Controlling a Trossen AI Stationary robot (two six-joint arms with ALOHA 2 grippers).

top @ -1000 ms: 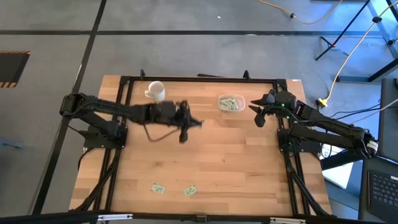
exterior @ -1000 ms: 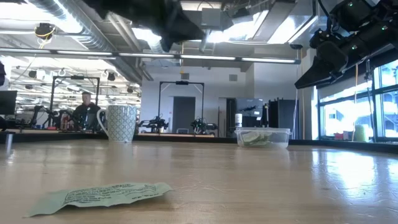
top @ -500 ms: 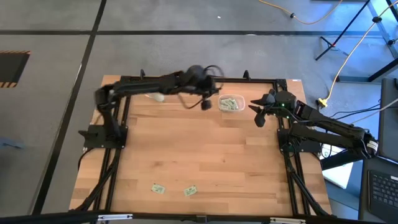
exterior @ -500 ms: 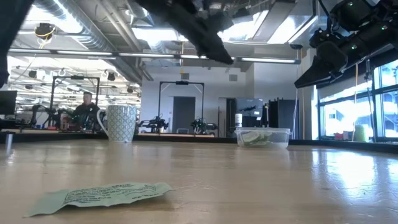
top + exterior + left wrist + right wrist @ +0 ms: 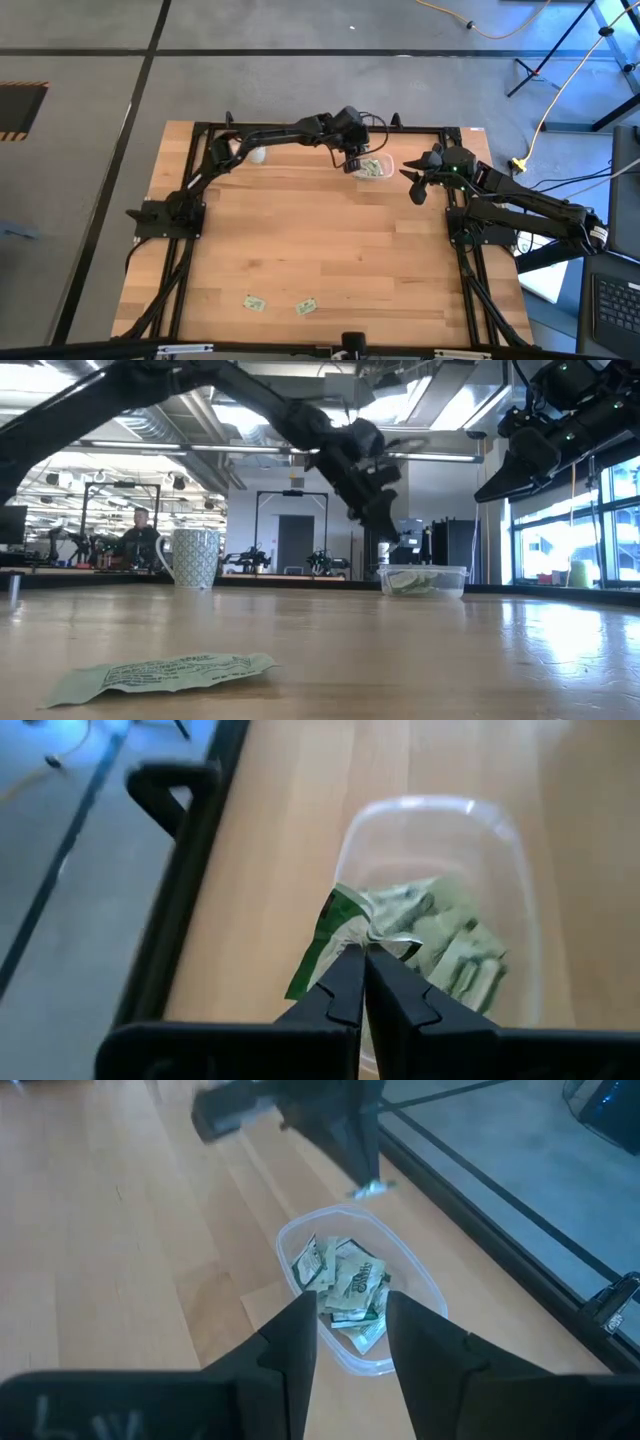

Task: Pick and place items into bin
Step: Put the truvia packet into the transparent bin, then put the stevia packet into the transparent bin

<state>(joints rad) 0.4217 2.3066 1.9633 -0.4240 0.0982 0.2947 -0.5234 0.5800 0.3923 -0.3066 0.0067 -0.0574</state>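
A clear bin (image 5: 388,162) holding several pale green packets (image 5: 350,1292) stands at the table's far right; it also shows in the low view (image 5: 424,580). My left gripper (image 5: 356,160) hangs just above the bin's left rim (image 5: 430,808), shut on one green packet (image 5: 328,942). My right gripper (image 5: 415,190) waits open to the right of the bin, its fingers (image 5: 300,1335) pointing at it. Two more packets (image 5: 254,302) (image 5: 306,306) lie flat near the table's front edge; one of them (image 5: 165,672) shows close in the low view. My left gripper pinches the packet by one crumpled edge (image 5: 352,942) between its two fingertips. The fingers slant downward, coming from the table's left. The packet sticks out past the fingertips, lifted clear above the bin and the packets in it.
A white mug (image 5: 195,557) stands at the far left of the table, partly under my left arm (image 5: 250,152). A black frame (image 5: 300,128) runs around the table's edges. Bare wood lies between the bin and the front packets.
My left gripper has swung from the table's middle toward the far edge and the right, sinking a little, and now hangs over the bin, still shut. My right arm has kept still.
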